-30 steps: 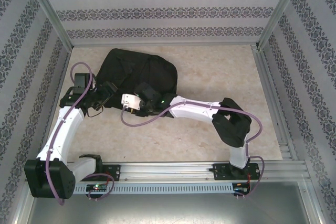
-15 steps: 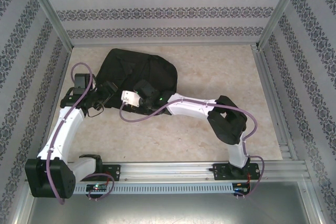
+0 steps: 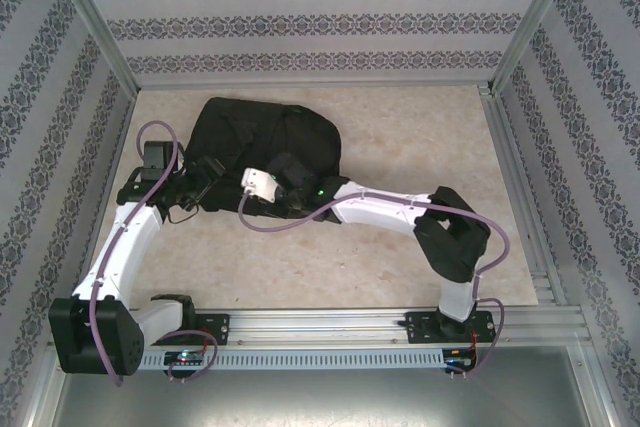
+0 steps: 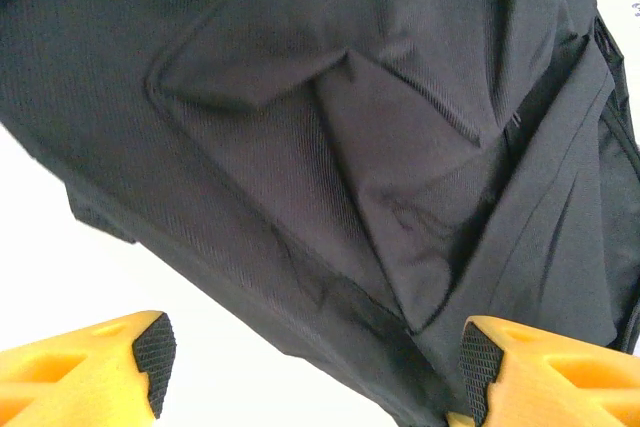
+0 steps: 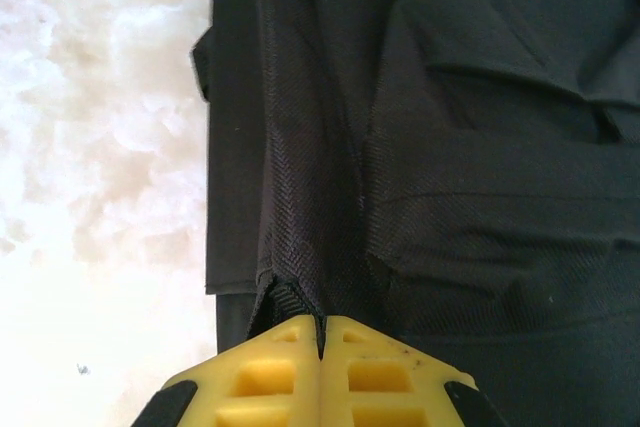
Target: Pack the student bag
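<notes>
The pale marbled table [image 3: 420, 137] carries the black student bag [image 3: 250, 127], lying toward its far left.

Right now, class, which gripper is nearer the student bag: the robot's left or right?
Right. The right gripper has fingers shut on a fold of the student bag at its near edge; the left gripper hangs open by the bag's left side, gripping nothing.
</notes>
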You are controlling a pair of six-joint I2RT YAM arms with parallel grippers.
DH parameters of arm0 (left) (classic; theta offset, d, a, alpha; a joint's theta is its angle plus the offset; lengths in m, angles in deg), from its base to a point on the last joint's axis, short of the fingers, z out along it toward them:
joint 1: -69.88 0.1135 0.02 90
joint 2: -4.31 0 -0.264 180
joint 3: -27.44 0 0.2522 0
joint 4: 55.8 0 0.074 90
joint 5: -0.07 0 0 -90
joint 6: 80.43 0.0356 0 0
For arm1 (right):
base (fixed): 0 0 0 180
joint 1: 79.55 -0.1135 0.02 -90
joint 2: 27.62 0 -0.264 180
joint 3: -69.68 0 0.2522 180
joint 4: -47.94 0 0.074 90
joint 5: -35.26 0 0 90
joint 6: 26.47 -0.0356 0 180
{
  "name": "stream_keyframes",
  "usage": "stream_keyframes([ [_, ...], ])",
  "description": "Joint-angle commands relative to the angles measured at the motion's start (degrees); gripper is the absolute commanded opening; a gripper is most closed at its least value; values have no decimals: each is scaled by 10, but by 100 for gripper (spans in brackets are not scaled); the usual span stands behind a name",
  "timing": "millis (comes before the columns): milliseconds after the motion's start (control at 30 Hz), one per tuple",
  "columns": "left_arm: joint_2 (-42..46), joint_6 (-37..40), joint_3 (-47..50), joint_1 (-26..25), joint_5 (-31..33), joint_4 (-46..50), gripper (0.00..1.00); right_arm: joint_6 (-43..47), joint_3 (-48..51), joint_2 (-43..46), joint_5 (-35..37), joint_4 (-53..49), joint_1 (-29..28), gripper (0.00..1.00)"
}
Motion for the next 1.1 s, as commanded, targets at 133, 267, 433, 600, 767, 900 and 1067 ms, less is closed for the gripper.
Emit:
stream_keyframes([
  [133, -5, -8, 14, 10, -25, -25, 77, -100, 80, 76, 24, 94, 4, 0],
  [267, 3, -39, 26, 7, -65, -32, 80, -171, 128, 89, 27, 174, 4, 0],
  [433, 27, -72, 49, -9, -89, -30, 81, -192, 162, 86, 13, 231, 2, 0],
  [600, 41, -70, 55, -11, -84, -18, 81, -181, 177, 85, 7, 239, 3, 5],
  [767, 45, -71, 58, -12, -82, -17, 81, -182, 185, 84, 6, 250, 3, 11],
  [900, 46, -69, 58, -12, -80, -13, 81, -182, 188, 84, 2, 258, 3, 12],
  [1067, 51, -66, 62, -12, -78, -11, 80, -188, 208, 98, -8, 286, 4, 1],
])
